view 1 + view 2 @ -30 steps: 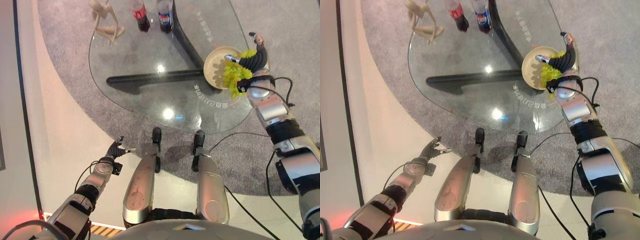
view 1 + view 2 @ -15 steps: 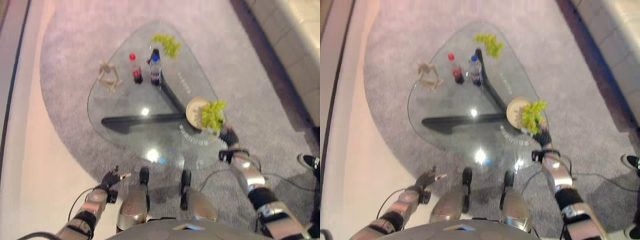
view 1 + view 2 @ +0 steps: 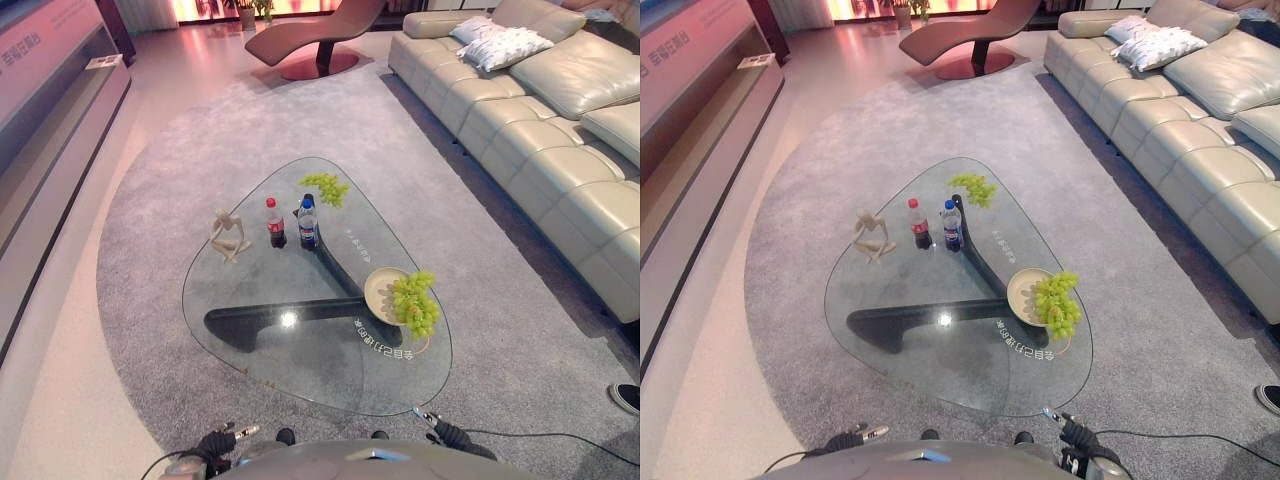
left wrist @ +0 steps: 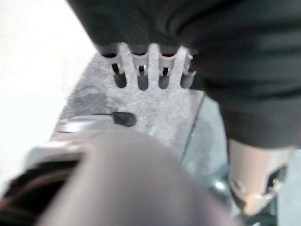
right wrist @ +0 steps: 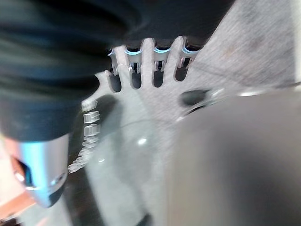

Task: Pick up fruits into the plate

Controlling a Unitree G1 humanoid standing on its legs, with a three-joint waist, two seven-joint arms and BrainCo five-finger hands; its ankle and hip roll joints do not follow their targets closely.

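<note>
Left eye view: glass table (image 3: 300,350) on grey rug (image 3: 160,170), plate (image 3: 379,290) at its right edge holding one grape bunch (image 3: 415,303), second bunch (image 3: 325,187) lying loose at the far tip, well apart from the plate. Two bottles (image 3: 290,222) with pale figurine (image 3: 229,236) to their left, sofa (image 3: 540,130) off to the right. Left hand (image 3: 220,442) and right hand (image 3: 443,431) low at the near edge, off the table, both empty with fingers loosely spread.
</note>
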